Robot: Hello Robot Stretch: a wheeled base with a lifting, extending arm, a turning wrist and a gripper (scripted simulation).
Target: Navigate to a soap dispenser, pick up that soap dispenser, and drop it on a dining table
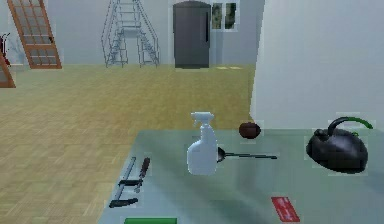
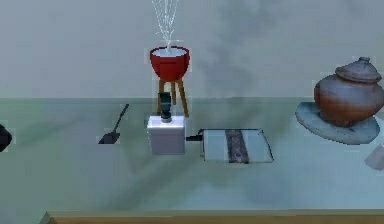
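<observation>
A white bottle with a trigger-style top (image 1: 203,148) stands upright on the grey-green countertop (image 1: 250,195), near its middle. In the arm side view a white block with a dark upright piece on top (image 2: 166,130) sits on a counter (image 2: 80,170). I cannot tell which of the two is a soap dispenser.
On the countertop are a black kettle (image 1: 340,147), a dark round lump (image 1: 249,129), a long-handled utensil (image 1: 245,155) and a bar clamp. A fridge (image 1: 192,35) and a ladder (image 1: 130,35) stand across the floor. A spatula (image 2: 113,125), tray (image 2: 237,145) and brown pot (image 2: 350,90) share the counter.
</observation>
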